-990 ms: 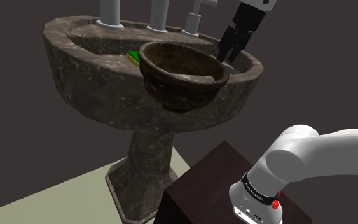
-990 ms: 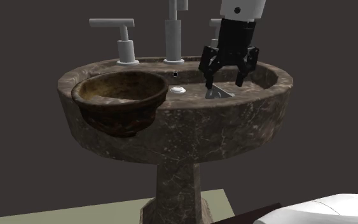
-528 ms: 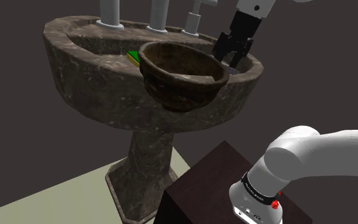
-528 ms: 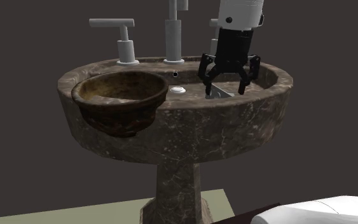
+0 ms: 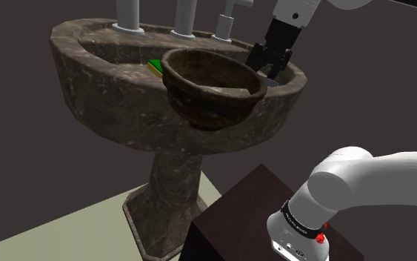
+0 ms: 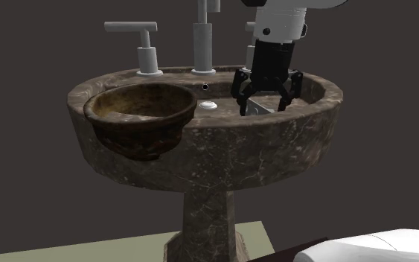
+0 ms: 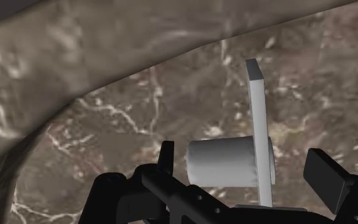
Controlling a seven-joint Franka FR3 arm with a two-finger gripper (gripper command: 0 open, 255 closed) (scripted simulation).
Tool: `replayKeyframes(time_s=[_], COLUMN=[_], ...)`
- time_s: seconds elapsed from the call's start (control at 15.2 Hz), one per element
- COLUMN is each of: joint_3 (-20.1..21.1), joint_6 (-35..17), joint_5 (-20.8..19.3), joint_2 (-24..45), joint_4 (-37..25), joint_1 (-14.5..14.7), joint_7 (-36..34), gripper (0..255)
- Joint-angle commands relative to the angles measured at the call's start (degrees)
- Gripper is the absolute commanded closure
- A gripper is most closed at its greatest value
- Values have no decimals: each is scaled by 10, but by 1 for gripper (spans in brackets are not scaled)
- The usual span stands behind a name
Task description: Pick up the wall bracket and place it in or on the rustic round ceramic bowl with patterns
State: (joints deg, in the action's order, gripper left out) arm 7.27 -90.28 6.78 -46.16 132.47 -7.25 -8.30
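The gripper (image 6: 266,105), at the frame's middle right, stands open around the grey bracket (image 7: 229,162). Grasping it and carrying it to the brown bowl (image 6: 136,135) are not yet done.

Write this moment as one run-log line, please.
phase: pre-grasp | gripper: open, astride wall bracket, not touching | wall bracket: in sink basin | bowl: at sink edge, empty

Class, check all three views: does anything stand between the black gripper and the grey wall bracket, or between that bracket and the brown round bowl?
Nothing visible does. The black gripper straddles the grey wall bracket with open jaws; a flat white drain lies toward the brown round bowl.
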Motion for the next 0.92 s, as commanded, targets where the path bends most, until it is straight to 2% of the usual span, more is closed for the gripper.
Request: replayKeyframes(time_s=[0.0, 0.07, 0.66, 0.86], joint_3=[0, 0, 0, -1], joint_6=[0, 0, 0, 20], joint_5=[0, 0, 0, -2], joint_2=[0, 0, 0, 8], joint_4=[0, 0, 0, -28], joint_1=[0, 0, 0, -1], joint_7=[0, 0, 0, -1], gripper=[0, 255, 255, 255])
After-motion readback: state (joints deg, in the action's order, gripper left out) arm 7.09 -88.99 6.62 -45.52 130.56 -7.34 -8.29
